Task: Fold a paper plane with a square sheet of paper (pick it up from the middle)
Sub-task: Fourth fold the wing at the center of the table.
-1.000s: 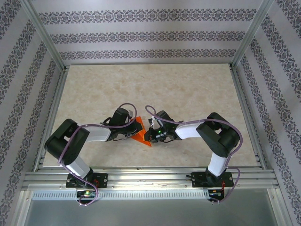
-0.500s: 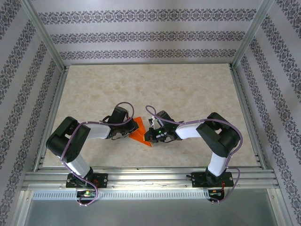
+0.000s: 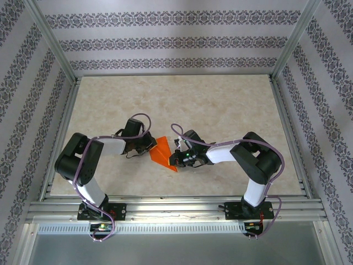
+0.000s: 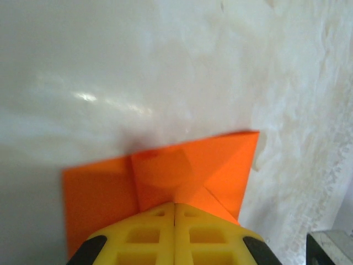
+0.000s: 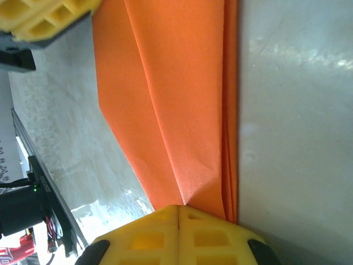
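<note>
Left gripper (image 4: 175,207) and right gripper (image 5: 179,208) jaws both together, tips on the folded bright orange paper sheet (image 3: 164,155). We risk it sliding and skewing the crease.

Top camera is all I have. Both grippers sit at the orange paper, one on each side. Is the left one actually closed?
Observer: Yes. In the left wrist view the left gripper is shut tight on the paper, right where a diagonal crease runs in under its tips.
Operator: And the right one?
Observer: The right gripper is shut too, at the narrow end where several folded layers stack along one long edge. I can't tell whether it is pinching or just pressing.
</note>
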Available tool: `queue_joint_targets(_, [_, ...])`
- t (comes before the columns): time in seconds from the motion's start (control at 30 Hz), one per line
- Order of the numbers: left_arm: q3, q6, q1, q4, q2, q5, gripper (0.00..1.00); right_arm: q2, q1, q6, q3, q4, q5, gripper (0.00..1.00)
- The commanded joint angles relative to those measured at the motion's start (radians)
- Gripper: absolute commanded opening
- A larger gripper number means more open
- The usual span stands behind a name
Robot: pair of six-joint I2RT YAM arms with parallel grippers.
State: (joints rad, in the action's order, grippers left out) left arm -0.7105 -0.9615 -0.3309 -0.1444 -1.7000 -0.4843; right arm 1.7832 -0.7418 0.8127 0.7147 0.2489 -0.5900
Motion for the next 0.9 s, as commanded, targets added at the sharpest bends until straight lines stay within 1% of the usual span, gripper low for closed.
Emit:
queue_joint_targets(0.0, [-0.032, 0.063, 0.048, 0.082, -0.037, 0.051, 0.08, 0.053, 0.002, -0.016, -0.043, -0.128, 0.022, 0.0])
queue_joint_targets(0.37, [-0.111, 0.142, 0.127, 0.167, -0.078, 0.036, 0.07, 0.056, 0.002, -0.025, -0.034, -0.134, 0.01, 0.0])
queue_joint_targets(0.5, [-0.153, 0.181, 0.135, 0.212, -0.08, 0.009, 0.07, 0.054, 0.002, -0.026, -0.031, -0.137, 0.009, 0.0])
queue_joint_targets(0.6, [-0.18, 0.189, 0.133, 0.243, -0.03, -0.007, 0.07, 0.054, 0.002, -0.027, -0.025, -0.138, 0.007, 0.0])
queue_joint_targets(0.73, [-0.193, 0.188, 0.131, 0.289, 0.084, 0.023, 0.08, 0.053, 0.002, -0.027, -0.02, -0.14, 0.007, 0.0])
queue_joint_targets(0.87, [-0.199, 0.187, 0.09, 0.314, 0.16, 0.023, 0.09, 0.054, 0.002, -0.026, -0.015, -0.145, 0.004, 0.0])
